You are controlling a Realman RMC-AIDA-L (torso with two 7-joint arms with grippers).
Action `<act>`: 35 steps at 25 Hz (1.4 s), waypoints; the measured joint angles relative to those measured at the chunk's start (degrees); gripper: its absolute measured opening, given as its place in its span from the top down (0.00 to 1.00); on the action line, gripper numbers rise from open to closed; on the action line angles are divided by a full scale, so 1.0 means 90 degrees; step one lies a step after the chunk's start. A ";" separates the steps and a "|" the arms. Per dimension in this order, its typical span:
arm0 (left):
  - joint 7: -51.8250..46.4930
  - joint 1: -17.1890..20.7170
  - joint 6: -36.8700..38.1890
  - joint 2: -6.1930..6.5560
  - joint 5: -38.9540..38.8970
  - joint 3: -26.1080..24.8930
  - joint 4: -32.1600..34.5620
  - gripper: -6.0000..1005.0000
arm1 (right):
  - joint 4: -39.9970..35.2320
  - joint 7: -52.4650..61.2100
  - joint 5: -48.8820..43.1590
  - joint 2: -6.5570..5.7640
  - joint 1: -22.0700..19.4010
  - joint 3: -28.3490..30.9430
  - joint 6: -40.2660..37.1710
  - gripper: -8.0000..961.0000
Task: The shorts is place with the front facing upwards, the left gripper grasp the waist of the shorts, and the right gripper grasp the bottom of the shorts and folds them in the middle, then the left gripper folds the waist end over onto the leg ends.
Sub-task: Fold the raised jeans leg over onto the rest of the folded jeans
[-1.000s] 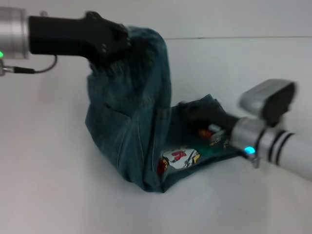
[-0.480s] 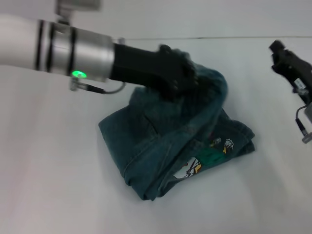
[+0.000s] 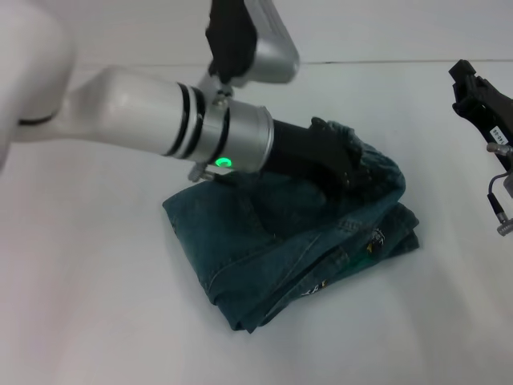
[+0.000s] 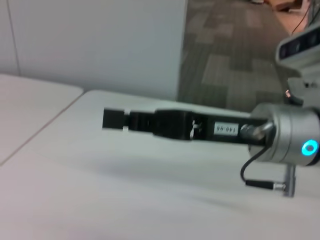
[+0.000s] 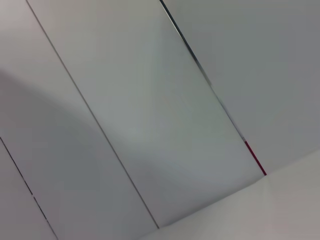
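Observation:
The blue denim shorts (image 3: 256, 233) lie folded in a bundle in the middle of the white table (image 3: 96, 305). My left gripper (image 3: 351, 167) reaches across from the left and is shut on the waist of the shorts (image 3: 383, 164), which bunches up around its tips above the bundle's right end. The leg ends (image 3: 405, 234) lie underneath there, partly covered. A sliver of the cartoon print (image 3: 314, 286) peeks from the front fold. My right gripper (image 3: 474, 90) hovers off to the far right, away from the cloth; the left wrist view shows the right gripper (image 4: 114, 120) from the side.
Bare white tabletop surrounds the bundle on all sides. A cable (image 3: 498, 204) hangs from the right arm at the right edge. The right wrist view shows only white wall panels (image 5: 150, 110). Beyond the table's far edge lies grey carpet (image 4: 230, 55).
My left arm has swung right and down, carrying the waist end over the folded legs. The right gripper has moved up and away to the far right.

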 joint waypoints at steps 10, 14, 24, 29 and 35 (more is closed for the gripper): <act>0.0056 0.0157 -0.0079 0.0020 -0.0365 0.0167 -0.0073 0.59 | 0.0003 -0.0041 0.0001 0.0021 0.0012 -0.0065 0.0054 0.99; 0.0280 0.0205 -0.0042 -0.0002 -0.0642 0.0250 -0.0069 0.43 | 0.0014 -0.0065 0.0000 0.0031 0.0049 -0.0138 0.0096 0.99; 0.0886 0.0235 -0.0079 -0.0011 -0.1340 0.0338 -0.0231 0.11 | 0.0018 -0.0075 0.0035 0.0033 -0.0102 0.0002 0.0187 0.99; 0.1048 0.0162 -0.0130 0.0001 -0.1395 0.0683 -0.0391 0.08 | -0.0026 -0.0076 0.0040 0.0006 -0.0227 0.0210 0.0137 0.99; 0.0870 0.0030 0.0019 0.0047 -0.0927 0.0925 -0.0201 0.08 | -0.0065 -0.0075 0.0040 -0.0001 -0.0269 0.0253 0.0151 0.99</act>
